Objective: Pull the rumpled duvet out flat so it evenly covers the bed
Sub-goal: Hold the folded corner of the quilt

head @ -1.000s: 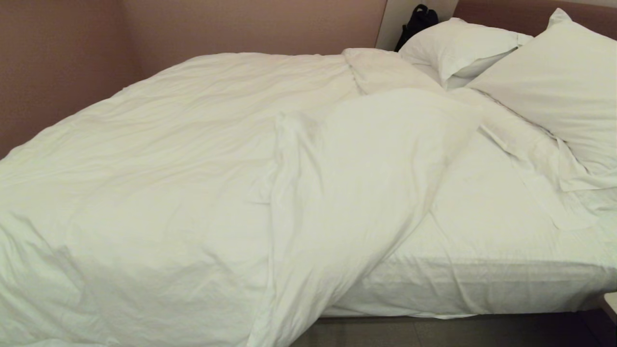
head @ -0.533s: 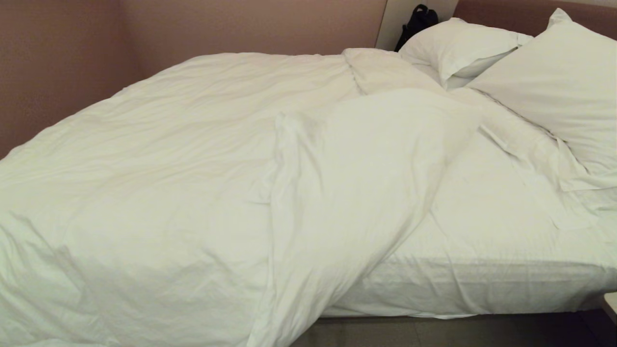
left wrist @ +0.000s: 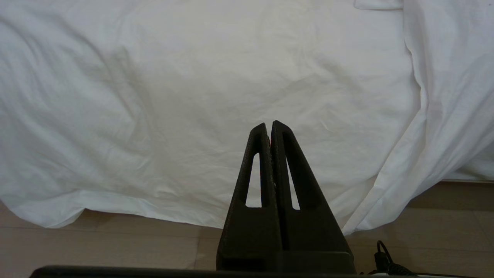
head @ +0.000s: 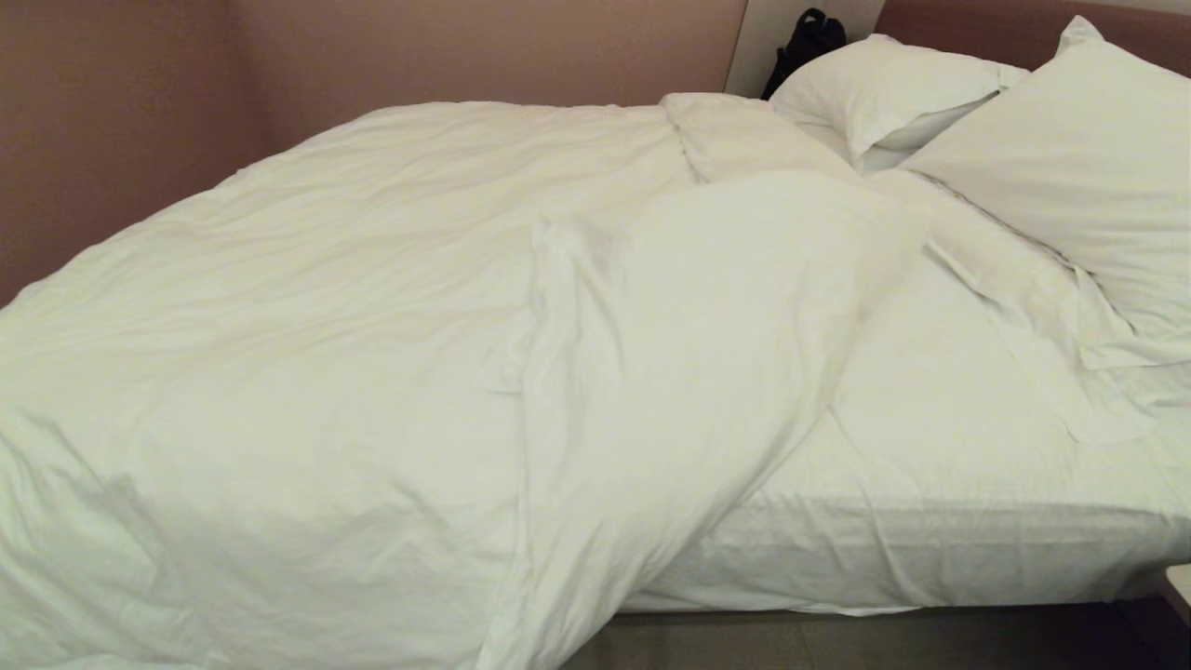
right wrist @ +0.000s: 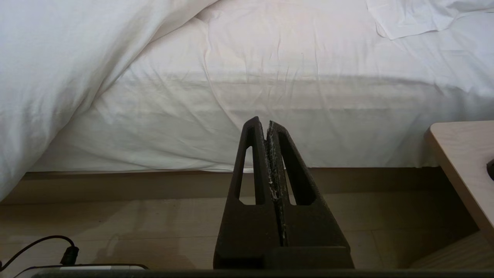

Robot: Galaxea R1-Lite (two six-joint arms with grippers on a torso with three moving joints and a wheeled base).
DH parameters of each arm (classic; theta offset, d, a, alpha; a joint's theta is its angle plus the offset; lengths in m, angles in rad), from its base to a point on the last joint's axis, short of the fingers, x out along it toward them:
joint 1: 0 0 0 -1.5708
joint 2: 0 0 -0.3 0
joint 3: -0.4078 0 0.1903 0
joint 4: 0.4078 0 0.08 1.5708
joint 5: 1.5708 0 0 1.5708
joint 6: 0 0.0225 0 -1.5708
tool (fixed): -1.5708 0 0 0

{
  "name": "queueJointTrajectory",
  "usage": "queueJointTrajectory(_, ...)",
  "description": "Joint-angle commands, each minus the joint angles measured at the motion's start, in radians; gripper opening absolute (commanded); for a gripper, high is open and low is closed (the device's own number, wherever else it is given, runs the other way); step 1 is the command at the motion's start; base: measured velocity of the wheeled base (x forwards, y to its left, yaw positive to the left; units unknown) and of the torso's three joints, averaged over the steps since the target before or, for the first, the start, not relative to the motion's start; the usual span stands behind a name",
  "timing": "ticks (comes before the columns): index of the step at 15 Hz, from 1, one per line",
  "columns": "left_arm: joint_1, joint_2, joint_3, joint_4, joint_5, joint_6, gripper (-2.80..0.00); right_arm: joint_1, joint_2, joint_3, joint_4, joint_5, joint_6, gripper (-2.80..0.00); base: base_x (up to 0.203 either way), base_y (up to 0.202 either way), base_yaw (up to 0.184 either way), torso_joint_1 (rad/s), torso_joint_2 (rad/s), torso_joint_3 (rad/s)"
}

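Currently, the thick, puffy white duvet [head: 326, 354] in its wrinkled cotton cover lies bunched over the left and centre of the head view, covering only part of the wide low bed [head: 930, 558]. One folded flap of the duvet runs from the upper centre down to the lower centre of the frame and hangs over the near mattress edge. To the right of that flap, the thin white fitted sheet [head: 949, 437] lies uncovered (lower right of the head view). Two plump white rectangular pillows [head: 1070, 158] rest at the upper right, against the reddish-brown headboard [head: 968, 28]. A black bag [head: 805, 42] shows at the top edge, just left of the pillows.

Neither arm appears in the head view. The left gripper [left wrist: 269, 125] sits in the lower centre of the left wrist view, in front of the hanging duvet; its jaws are fully closed and hold nothing. The right gripper [right wrist: 266, 122] sits in the lower centre of the right wrist view, facing the sheeted mattress side; its jaws are likewise pressed together and empty. A pale wooden bench [right wrist: 463, 154] shows at the right edge of that view, above the wood-toned floor [right wrist: 154, 216].
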Motion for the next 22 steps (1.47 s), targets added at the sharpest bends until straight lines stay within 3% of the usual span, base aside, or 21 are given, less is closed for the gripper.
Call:
queueJointTrajectory(1, 0.000, 0.000, 0.000, -0.001, 0.000, 0.000, -2.80, 0.000, 0.001, 0.000, 0.000, 0.000, -0.002, -2.80, 0.000, 0.000, 0.000, 0.000, 0.00, 0.000)
queueJointTrajectory(18, 0.000, 0.000, 0.000, -0.001, 0.000, 0.000, -2.80, 0.000, 0.001, 0.000, 0.000, -0.003, -0.006, -2.80, 0.000, 0.000, 0.000, 0.000, 0.00, 0.000)
queueJointTrajectory(22, 0.000, 0.000, 0.000, -0.001, 0.000, 0.000, -2.80, 0.000, 0.001, -0.097, 0.028, -0.001, -0.007, -2.80, 0.000, 0.000, 0.000, 0.000, 0.00, 0.000)
